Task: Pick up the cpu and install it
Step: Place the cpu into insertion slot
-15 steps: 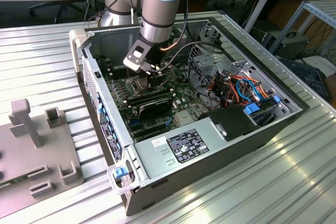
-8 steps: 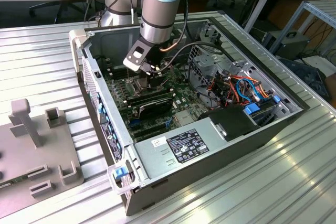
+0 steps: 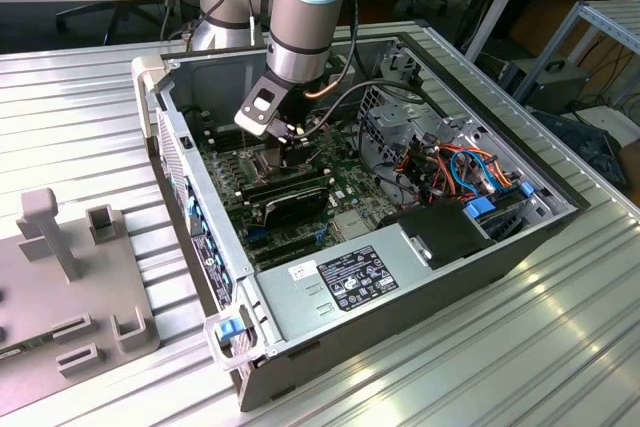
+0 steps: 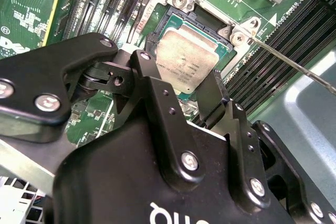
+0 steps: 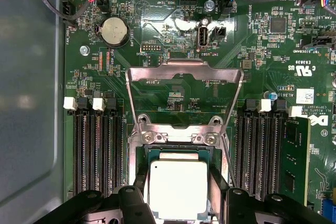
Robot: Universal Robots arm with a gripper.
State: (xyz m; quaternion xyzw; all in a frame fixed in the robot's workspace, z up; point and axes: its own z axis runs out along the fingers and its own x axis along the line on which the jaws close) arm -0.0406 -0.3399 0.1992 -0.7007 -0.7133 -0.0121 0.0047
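- Currently the grey-and-pale-blue robot arm (image 3: 305,7) reaches down into the open dark-grey steel computer case (image 3: 450,292), which lies on its side on the ribbed aluminium table (image 3: 520,367).
- Its black two-fingered gripper (image 3: 290,142) hangs over the green motherboard (image 3: 225,162), towards the case's far corner on the exterior view's left.
- Both wrist views show the small, thin, square cpu with a silvery-tan metallic face (image 5: 177,187) (image 4: 186,59) between the black fingers (image 4: 212,98), which close against two opposite edges of it.
- The cpu lies level within the square dark socket with a bright metal frame (image 5: 176,138); whether it is fully seated cannot be told.
- The socket's hinged metal load plate (image 5: 184,68) stands swung open beyond the chip, and the board shows through its window.
- Rows of black memory slots (image 5: 97,150) flank the socket on both sides, and a green memory module (image 5: 294,156) stands in one outer slot.
- A round silver coin battery (image 5: 114,31) sits near the board's corner, past the load plate.
- A grey power supply box with a white label (image 3: 340,282) fills the case's near edge.
- A grey plastic fixture block (image 3: 70,277) rests on the table close beside the case, at the exterior view's left.
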